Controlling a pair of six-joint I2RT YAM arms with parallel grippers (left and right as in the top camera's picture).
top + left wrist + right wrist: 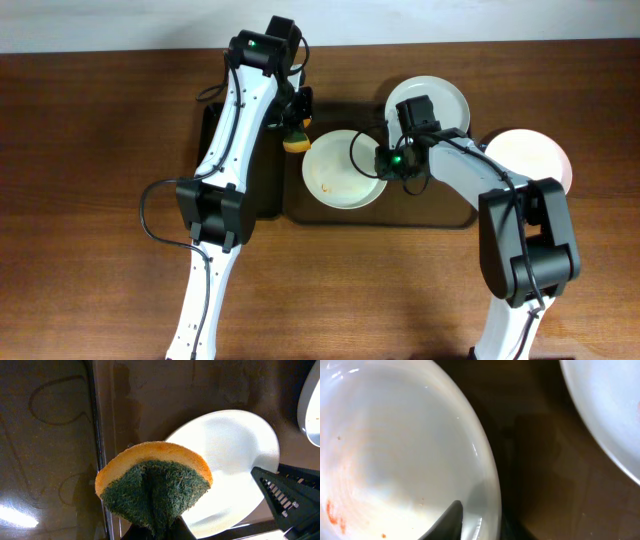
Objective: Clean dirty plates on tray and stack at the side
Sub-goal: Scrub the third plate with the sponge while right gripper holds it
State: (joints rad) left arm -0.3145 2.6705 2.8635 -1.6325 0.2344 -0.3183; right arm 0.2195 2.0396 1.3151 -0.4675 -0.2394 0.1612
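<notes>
Three white plates are seen. One plate (330,160) lies on the left part of the dark-brown tray (430,208) and is flecked with small orange marks. A second plate (448,97) sits across the tray's far rim. The third plate (535,160) is set on the table (90,150) just beside the tray's right end; whether it touches the tray cannot be told.

At the right rim of the flecked plate the right gripper (380,163) is placed. In the right wrist view one dark finger (451,520) is seen over the plate's inner surface near the rim. Whether the rim is clamped or merely straddled cannot be told.

The left gripper (157,534) is clenched on a sponge (152,485), yellow-backed with a green scouring face, which is folded by the pinch. The sponge is held near the plate's far left edge, above the line where the brown tray meets a narrower black tray (268,185).
</notes>
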